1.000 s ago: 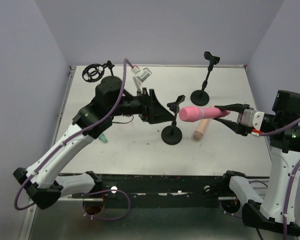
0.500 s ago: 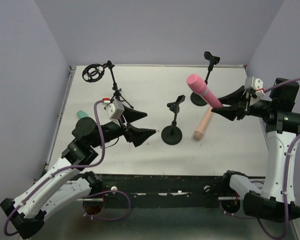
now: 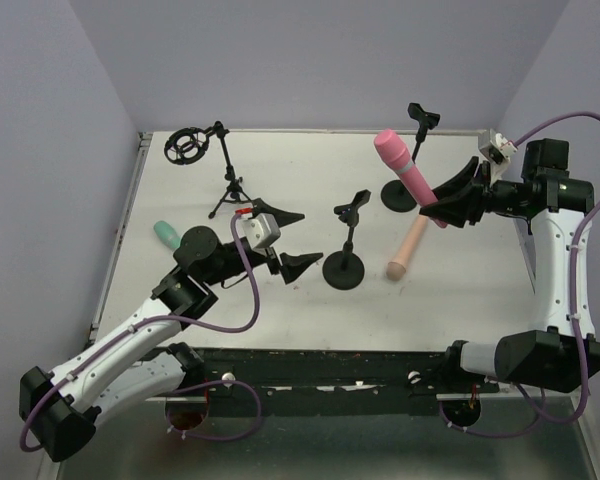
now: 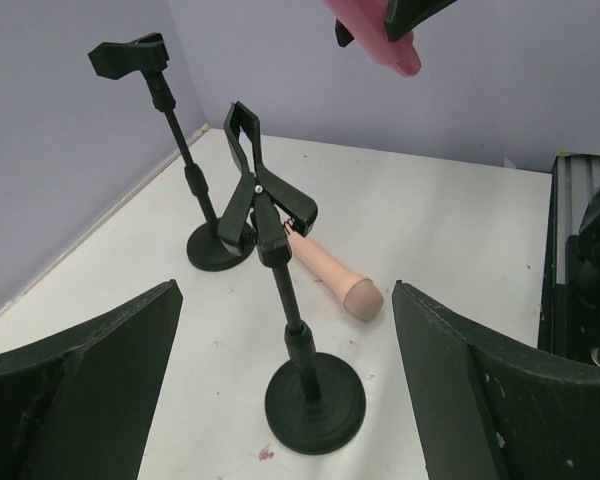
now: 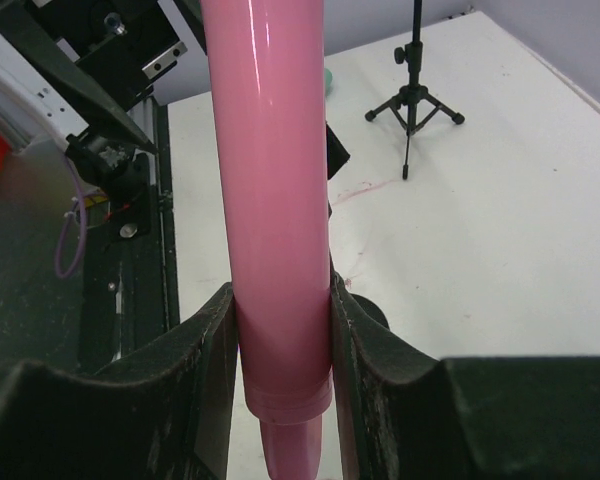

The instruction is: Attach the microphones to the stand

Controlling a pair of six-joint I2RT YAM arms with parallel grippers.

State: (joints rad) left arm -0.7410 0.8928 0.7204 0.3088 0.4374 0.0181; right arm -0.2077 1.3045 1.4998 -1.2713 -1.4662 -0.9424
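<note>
The pink microphone [image 3: 405, 176] hangs in the air, tilted head-up toward the back, with my right gripper [image 3: 442, 208] shut on its lower handle [image 5: 275, 200]. It sits above and beside the back clip stand [image 3: 406, 192]. The peach microphone [image 3: 405, 250] lies on the table between the two clip stands [image 4: 330, 275]. The teal microphone [image 3: 166, 234] lies at the left edge. The middle clip stand [image 3: 344, 268] stands upright with nothing in its clip [image 4: 255, 190]. My left gripper [image 3: 292, 242] is open, just left of that stand's base [image 4: 312, 400], holding nothing.
A tripod stand [image 3: 230, 190] carrying a ring shock mount [image 3: 186, 145] stands at the back left [image 5: 413, 100]. Lilac walls close in the table [image 3: 280, 320] on three sides. A black rail [image 3: 310, 365] runs along the near edge.
My left arm has pulled back toward the near left, uncovering the teal microphone, and its jaws have spread wider. My right arm has swung the pink microphone from level to head-up, toward the back.
</note>
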